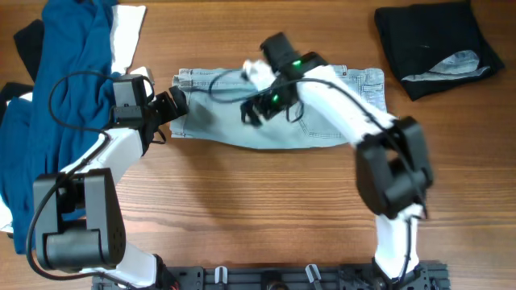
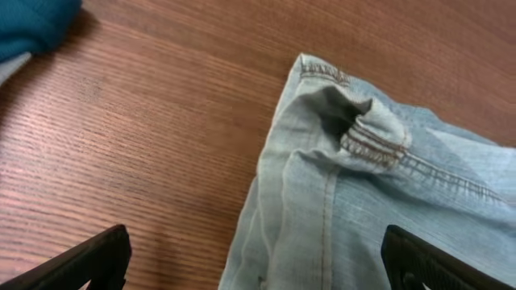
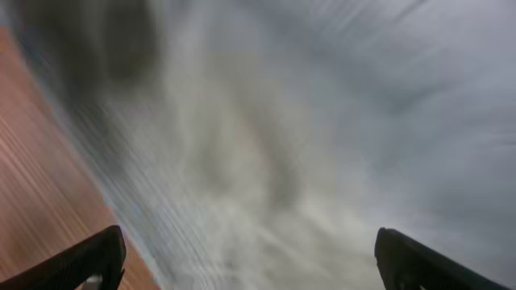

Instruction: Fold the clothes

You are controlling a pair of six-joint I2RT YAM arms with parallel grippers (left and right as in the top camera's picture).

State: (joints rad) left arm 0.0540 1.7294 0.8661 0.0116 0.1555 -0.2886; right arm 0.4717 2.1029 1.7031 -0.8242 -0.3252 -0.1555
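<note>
The light-blue jeans (image 1: 322,121) lie folded into a wide band across the middle of the table. My left gripper (image 1: 177,105) is open at their left end; in the left wrist view the folded corner (image 2: 339,193) with its stitched hem lies between the two fingertips (image 2: 258,262). My right gripper (image 1: 254,109) is open low over the left-middle of the jeans. The right wrist view shows blurred pale denim (image 3: 306,145) between its spread fingers (image 3: 250,258), with table wood at the left.
A dark blue shirt (image 1: 60,97) is heaped at the left edge, with white cloth (image 1: 129,32) beside it. A black garment with a grey patch (image 1: 439,44) lies at the back right. Bare wood (image 1: 266,209) runs along the front.
</note>
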